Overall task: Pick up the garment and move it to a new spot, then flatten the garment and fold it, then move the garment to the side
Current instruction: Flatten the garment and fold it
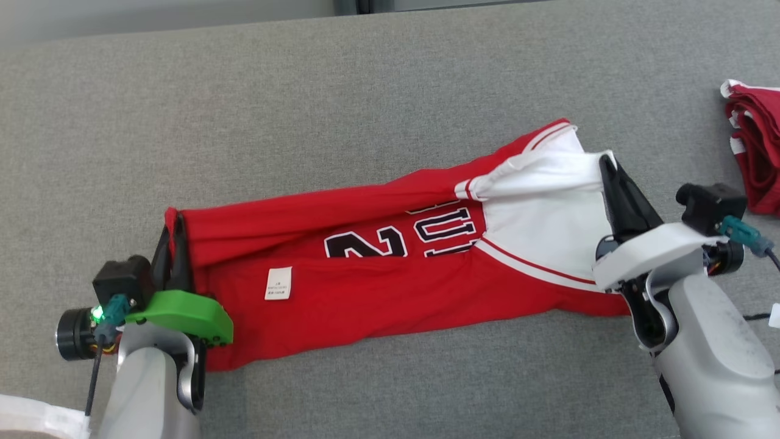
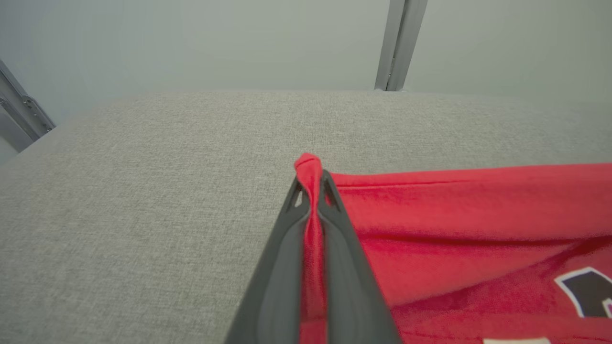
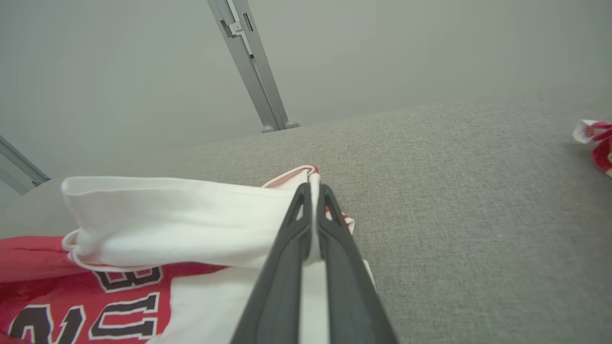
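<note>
The left gripper (image 2: pixel 311 186) pinches a red corner of the jersey (image 1: pixel 378 292) between tight-pressed jaws. The right gripper (image 3: pixel 314 193) pinches its white edge. The jersey lies stretched between them on the cloth surface (image 1: pixel 365 91).

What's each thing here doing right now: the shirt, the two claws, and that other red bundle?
red jersey, stretched along the grey surface, partly folded over itself, pinched at both ends.
left gripper, shut on the jersey's red end.
right gripper, shut on the jersey's white end.
other red garment, bunched up apart on the right, untouched.
</note>
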You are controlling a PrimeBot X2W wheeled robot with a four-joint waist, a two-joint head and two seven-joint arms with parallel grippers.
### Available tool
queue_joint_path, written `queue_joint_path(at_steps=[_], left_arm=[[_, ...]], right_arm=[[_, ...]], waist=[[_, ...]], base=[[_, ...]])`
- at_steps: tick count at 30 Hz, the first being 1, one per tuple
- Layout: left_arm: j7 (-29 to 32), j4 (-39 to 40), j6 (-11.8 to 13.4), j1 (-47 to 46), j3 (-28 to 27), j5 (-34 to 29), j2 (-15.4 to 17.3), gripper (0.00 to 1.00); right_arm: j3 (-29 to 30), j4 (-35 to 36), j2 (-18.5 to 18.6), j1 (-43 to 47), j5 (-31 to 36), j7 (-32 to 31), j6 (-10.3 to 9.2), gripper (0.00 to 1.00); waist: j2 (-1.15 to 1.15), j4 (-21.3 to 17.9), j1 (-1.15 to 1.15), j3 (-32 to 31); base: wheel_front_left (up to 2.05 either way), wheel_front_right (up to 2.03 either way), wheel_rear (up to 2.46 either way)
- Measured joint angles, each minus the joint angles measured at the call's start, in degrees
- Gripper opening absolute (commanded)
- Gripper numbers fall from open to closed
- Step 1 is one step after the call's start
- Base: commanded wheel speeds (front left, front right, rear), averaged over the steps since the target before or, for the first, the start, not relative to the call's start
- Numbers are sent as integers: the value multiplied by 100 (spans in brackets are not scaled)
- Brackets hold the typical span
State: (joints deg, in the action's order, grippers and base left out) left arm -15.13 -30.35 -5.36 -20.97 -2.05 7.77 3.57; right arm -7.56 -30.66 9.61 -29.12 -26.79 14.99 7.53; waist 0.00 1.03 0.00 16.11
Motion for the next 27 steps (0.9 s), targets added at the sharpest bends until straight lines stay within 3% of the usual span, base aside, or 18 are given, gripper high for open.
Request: queue_joint_path(at_steps=[1, 2, 3, 4, 5, 6, 7, 8, 9, 10, 16, 27], left_arm=[[0, -10, -21, 68, 7, -30, -1, 2], [0, -41, -37, 155, 4, -48, -9, 10], [0, -58, -52, 244, -25, -48, -21, 37], [0, -75, -52, 316, -55, -47, -27, 48], [0, -104, -53, 398, -82, -47, -29, 68], [0, -129, -55, 487, -97, -54, -33, 75], [0, -160, -54, 576, -108, -75, -40, 89], [0, -181, -42, 657, -116, -94, -46, 100], [0, -192, -11, 764, -148, -83, -59, 100], [0, -188, 27, 868, -163, -86, -60, 100], [-1, 305, 246, 1436, -124, 118, -62, 100], [0, 1254, 864, 2142, 943, 828, -74, 100]], right_arm=[[29, 3, -14, 94, -1, 0, 0, 0], [45, 3, -38, 215, -1, 0, 0, 0], [52, -3, -66, 330, -1, 0, 0, 0], [59, -12, -87, 420, -1, 0, 0, 0], [85, -15, -113, 521, 1, 0, 1, 0], [104, -10, -127, 611, 7, 0, 1, 0], [125, -11, -140, 688, 26, 0, 1, 0], [168, -16, -157, 750, 64, 0, 1, 20], [235, -29, -182, 831, 115, 0, 1, 73], [283, -56, -201, 906, 148, 1, 0, 100], [686, 30, -343, 1301, 382, 0, 0, 100], [962, 7, -550, 1721, 934, 0, 0, 100]], waist=[[0, -10, 0, -39], [0, -21, 0, -88], [0, -28, 0, -134], [0, -31, 0, -173], [0, -32, 0, -220], [0, -30, 0, -268], [0, -26, 0, -315], [0, -22, 0, -353], [0, -17, 0, -402], [0, -10, 0, -451], [0, 59, 0, -723], [0, 318, 0, -1013]], base=[[0, 0, 0], [0, 0, 0], [0, 0, 0], [0, 0, 0], [0, 0, 0], [0, 0, 0], [0, 0, 0], [0, 0, 0], [0, 0, 0], [0, 0, 0], [0, 0, 0], [0, 0, 0]])
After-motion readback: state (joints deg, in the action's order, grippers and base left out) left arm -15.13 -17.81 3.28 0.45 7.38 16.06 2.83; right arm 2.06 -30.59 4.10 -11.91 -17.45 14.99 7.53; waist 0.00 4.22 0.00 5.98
